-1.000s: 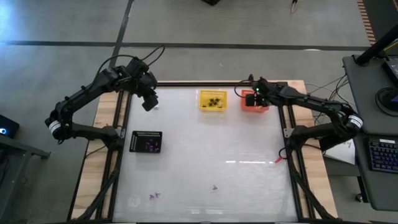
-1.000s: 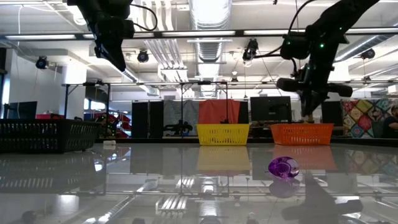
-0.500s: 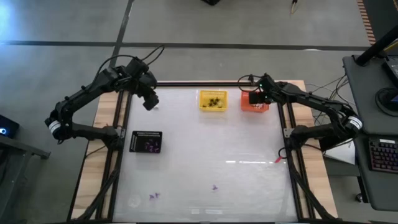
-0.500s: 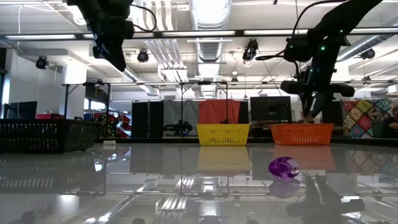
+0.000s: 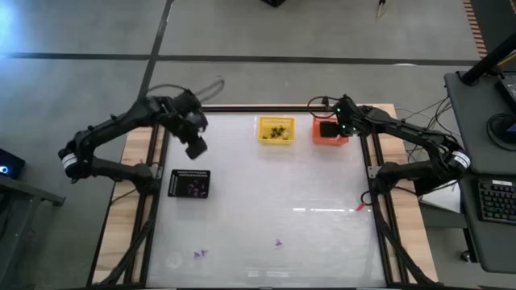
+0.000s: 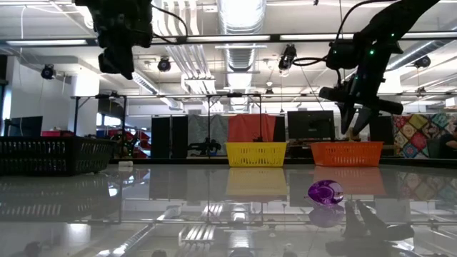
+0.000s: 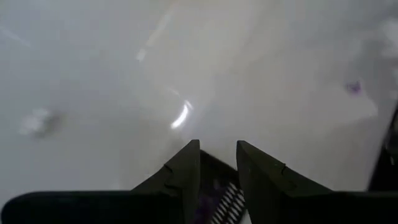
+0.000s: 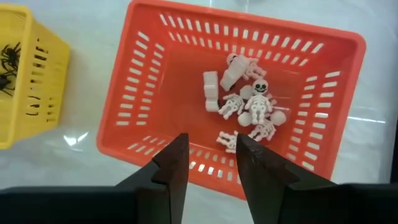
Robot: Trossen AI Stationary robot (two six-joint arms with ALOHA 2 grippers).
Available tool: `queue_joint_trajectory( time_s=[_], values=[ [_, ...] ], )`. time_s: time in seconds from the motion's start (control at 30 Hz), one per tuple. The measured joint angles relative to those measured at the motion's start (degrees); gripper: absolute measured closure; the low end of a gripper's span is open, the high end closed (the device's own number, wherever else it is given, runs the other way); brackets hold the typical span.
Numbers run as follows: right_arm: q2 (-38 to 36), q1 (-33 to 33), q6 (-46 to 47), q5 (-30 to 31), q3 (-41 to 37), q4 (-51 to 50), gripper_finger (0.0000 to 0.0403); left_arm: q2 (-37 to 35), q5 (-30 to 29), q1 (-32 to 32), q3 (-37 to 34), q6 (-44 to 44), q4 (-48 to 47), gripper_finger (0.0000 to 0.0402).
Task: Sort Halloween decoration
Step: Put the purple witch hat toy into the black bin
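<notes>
My right gripper [image 8: 212, 155] hangs open above the near wall of the orange basket [image 5: 329, 133], touching nothing. Several white skeleton trinkets [image 8: 249, 102] lie on that basket's floor. The yellow basket [image 5: 276, 130] beside it holds black spiders [image 8: 7, 62]. My left gripper [image 5: 196, 147] is raised over the table's far left, open with nothing between its fingers [image 7: 217, 168], just beyond the black basket [image 5: 189, 184], which holds purple trinkets. Loose purple trinkets [image 5: 199, 254] [image 5: 278, 241] lie near the table's front edge. One of them, a purple ring [image 6: 325, 193], shows in the low view.
The three baskets stand on the white table: black at the left [image 6: 53, 155], yellow [image 6: 255, 153] and orange [image 6: 346, 153] along the far edge. A faint white trinket [image 5: 173, 260] lies near the far left corner. The table's middle [image 5: 274, 193] is bare.
My right gripper has opened above the orange basket while staying in place. My left gripper has moved toward the table's near edge, closer to the black basket, sinking a little and turning at the wrist.
</notes>
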Motion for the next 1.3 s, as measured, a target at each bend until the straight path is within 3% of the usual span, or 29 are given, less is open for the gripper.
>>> queue_joint_trajectory(
  time_s=[0.37, 0.5, 0.67, 0.83, 1.13, 1.3],
  values=[
    [0.0, 0.4, 0.2, -0.5, 0.0, 1.3, 0.0281, 0.0, 0.0, -22.3, -6.1, -13.2, -0.6, 0.0314],
    [0.0, 1.6, 0.5, -3.2, 0.0, 2.1, 0.0282, 0.0, -0.5, -29.5, -6.8, -19.5, -0.4, 0.0314],
    [0.0, 3.6, 1.2, -7.9, 0.0, 2.8, 0.0280, 0.3, -6.2, -37.6, -6.9, -28.9, 0.3, 0.0314],
    [0.0, 5.7, 1.7, -13.6, 0.0, 2.7, 0.0285, 1.1, -8.3, -45.6, -6.9, -38.1, 2.6, 0.0314],
    [0.0, 11.1, 4.2, -15.2, 0.0, 2.6, 0.0277, 7.0, -13.7, -59.3, -6.9, -52.4, 9.9, 0.0314],
    [0.0, 14.5, 4.3, -16.9, 0.3, 1.8, 0.0277, 12.1, -13.7, -64.2, -6.9, -59.6, 12.1, 0.0314]
  ],
)
